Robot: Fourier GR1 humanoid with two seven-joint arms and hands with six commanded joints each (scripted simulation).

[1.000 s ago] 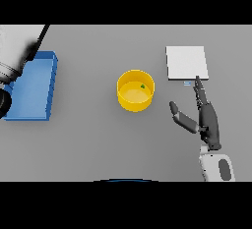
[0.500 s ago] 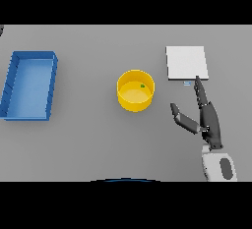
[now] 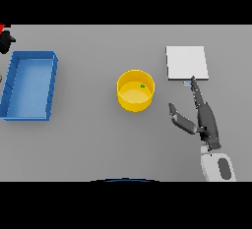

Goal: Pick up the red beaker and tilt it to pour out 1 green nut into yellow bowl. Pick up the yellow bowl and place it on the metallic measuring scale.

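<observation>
Left hand (image 3: 6, 41): back at far left edge with red beaker (image 3: 2, 27), grip unclear. Right hand (image 3: 199, 112): unmoved, fingers straight. Yellow bowl (image 3: 135, 91), green nut (image 3: 142, 86) inside. Grey table (image 3: 88, 134).

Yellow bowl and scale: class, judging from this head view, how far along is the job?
Pouring looks done: a green nut lies in the yellow bowl. In hand: unclear for the left hand, which is with the red beaker; the right hand is open, beside the bowl, fingers by the scale. Left: lifting the bowl onto the scale. The left hand shows at the left edge.
</observation>
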